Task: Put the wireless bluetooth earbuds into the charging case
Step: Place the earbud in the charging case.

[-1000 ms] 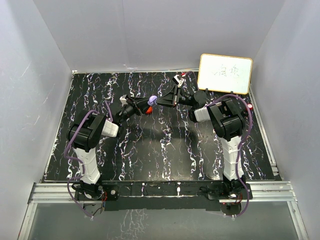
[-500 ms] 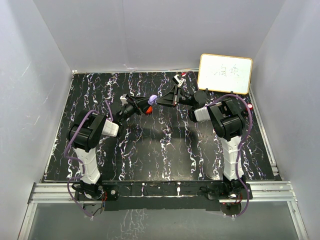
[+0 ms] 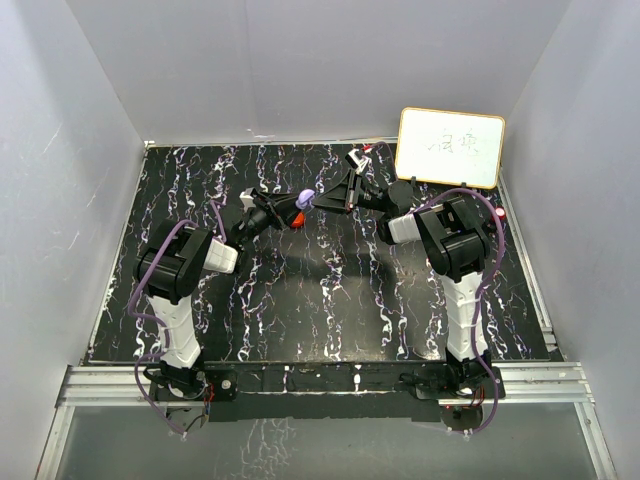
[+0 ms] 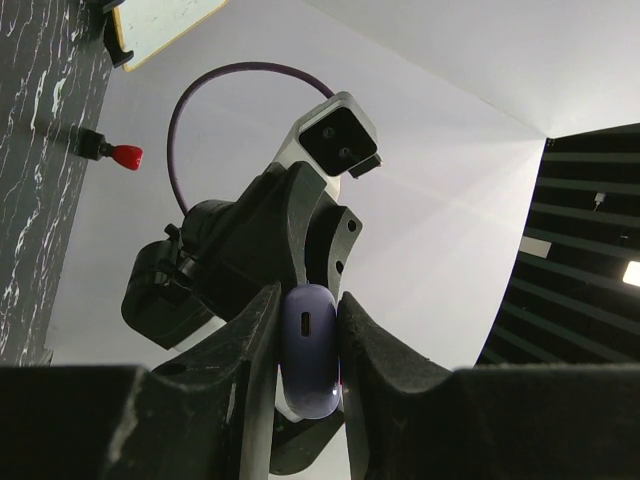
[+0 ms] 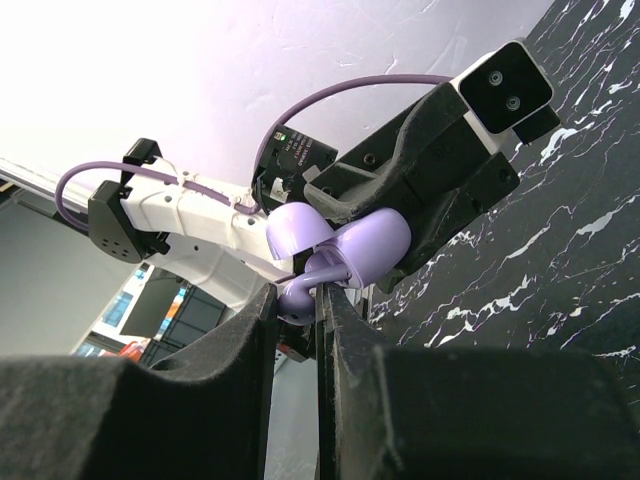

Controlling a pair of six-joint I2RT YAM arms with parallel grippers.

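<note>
Left wrist view: purple rounded plastic charging case (image 4: 308,365) clamped by left gripper (image 4: 308,300), held above black marbled table (image 3: 300,300) — tiny purple earbud (image 5: 292,302) pinched by right gripper (image 5: 296,292), right at opened case.

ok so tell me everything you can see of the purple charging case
The purple charging case is a small, smooth lilac plastic pebble with a slot-shaped port on the end facing the left wrist camera. The left tool clamps its sides, holding it up over the far middle of the table. The right wrist view shows it hinged open, two rounded halves spread. The right tool holds a purple earbud against its opening; seated or not, I cannot tell.
</note>
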